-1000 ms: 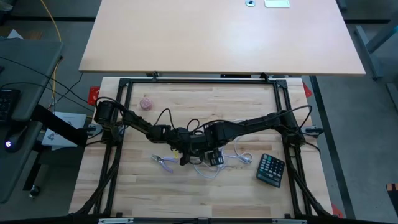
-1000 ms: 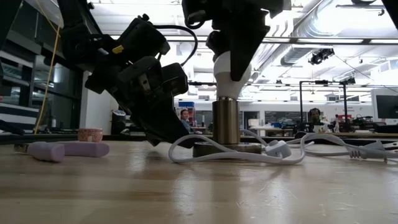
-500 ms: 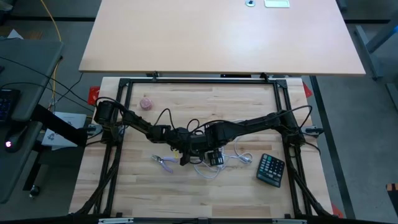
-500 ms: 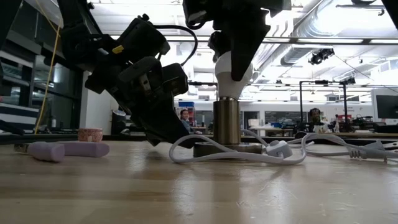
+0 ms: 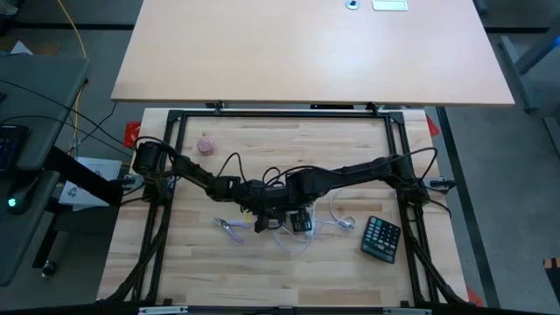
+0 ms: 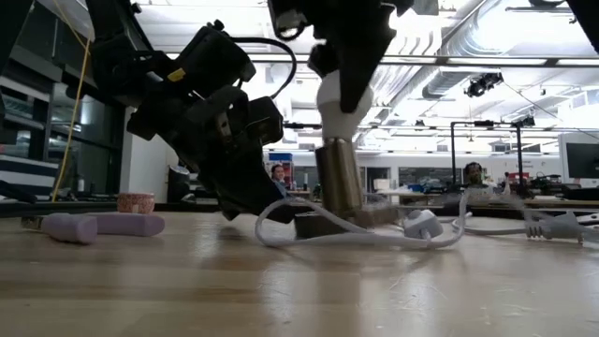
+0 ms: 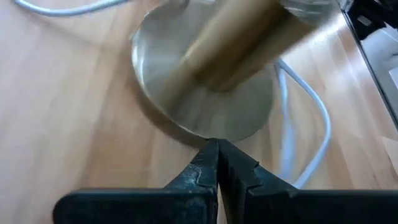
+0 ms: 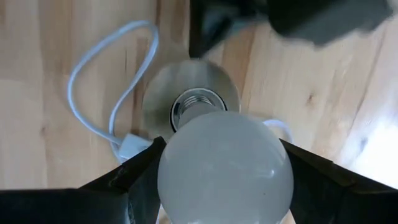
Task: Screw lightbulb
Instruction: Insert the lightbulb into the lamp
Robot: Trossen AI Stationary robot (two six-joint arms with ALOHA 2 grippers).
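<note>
The right gripper (image 8: 224, 186) is clamping its fingers on the lightbulb (image 8: 225, 167), holding it in the socket base (image 8: 191, 99); the left gripper (image 7: 217, 163), fingers pressed together, is touching that base's rim; the white cord (image 6: 374, 234) is trailing beside it on the counter (image 6: 281, 290).

White frosted lightbulb (image 8: 225, 168) upright, screw base down, above table

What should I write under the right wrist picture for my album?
Right tool holding the lightbulb in its socket.
</note>
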